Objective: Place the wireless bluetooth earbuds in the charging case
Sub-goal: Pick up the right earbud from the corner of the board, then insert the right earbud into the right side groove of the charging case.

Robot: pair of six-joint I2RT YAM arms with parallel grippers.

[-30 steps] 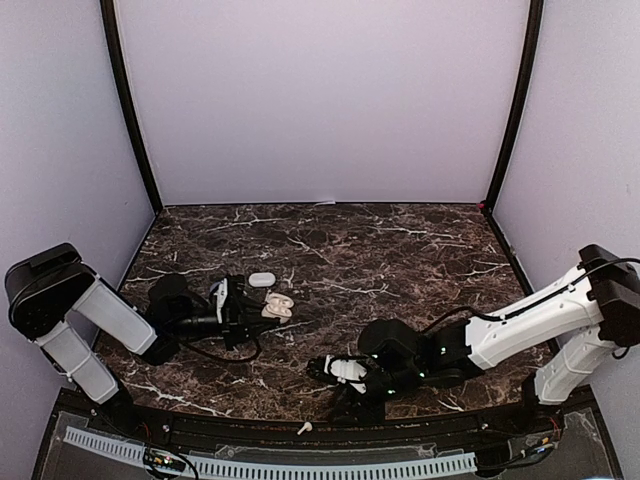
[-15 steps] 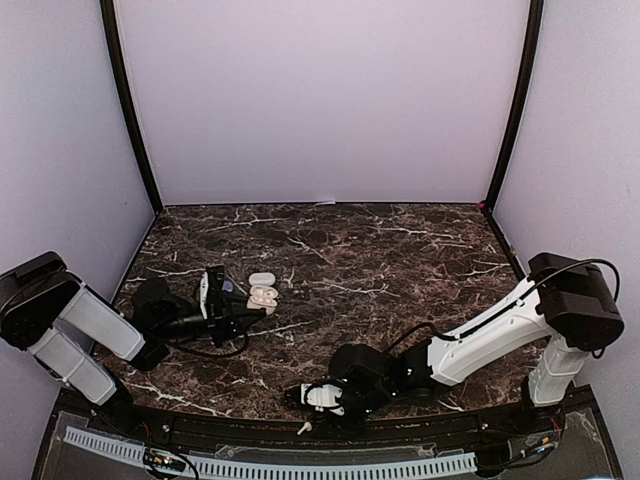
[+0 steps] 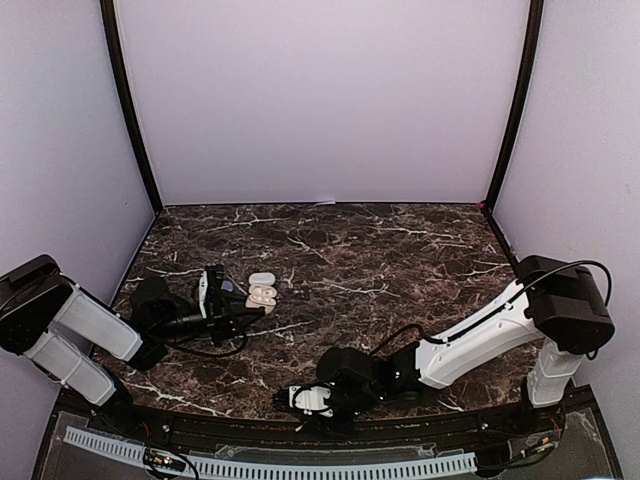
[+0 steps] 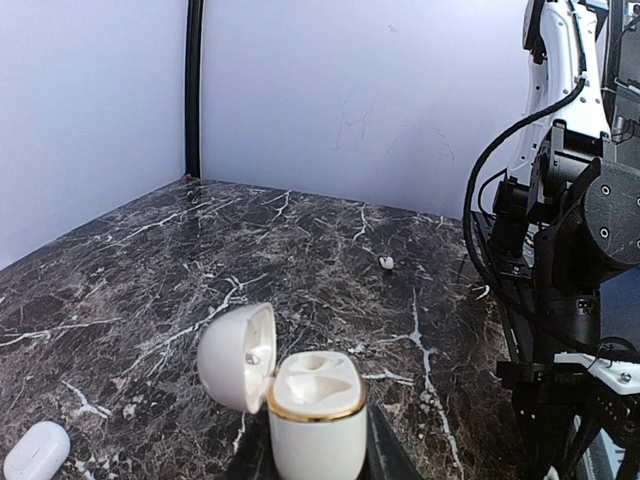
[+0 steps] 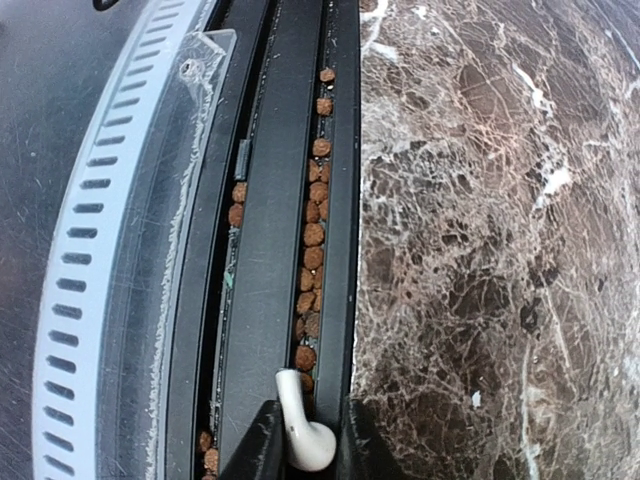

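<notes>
My left gripper is shut on the white charging case, which stands upright with a gold rim. Its lid hangs open to the left and both sockets are empty. From above, the case is at the table's left. My right gripper reaches over the table's front edge. In the right wrist view a white stemmed earbud lies on the black rail, pinched between the fingers of that gripper. Another earbud lies on the marble farther off.
A second, closed white case lies just behind the held one and shows again as a closed case at lower left. Brown pellets fill a groove in the rail. A white slotted strip runs outside it.
My right gripper moved left and out over the front rail, and its jaws narrowed round the earbud. My left arm drew the case back left a second ago, then held still.
</notes>
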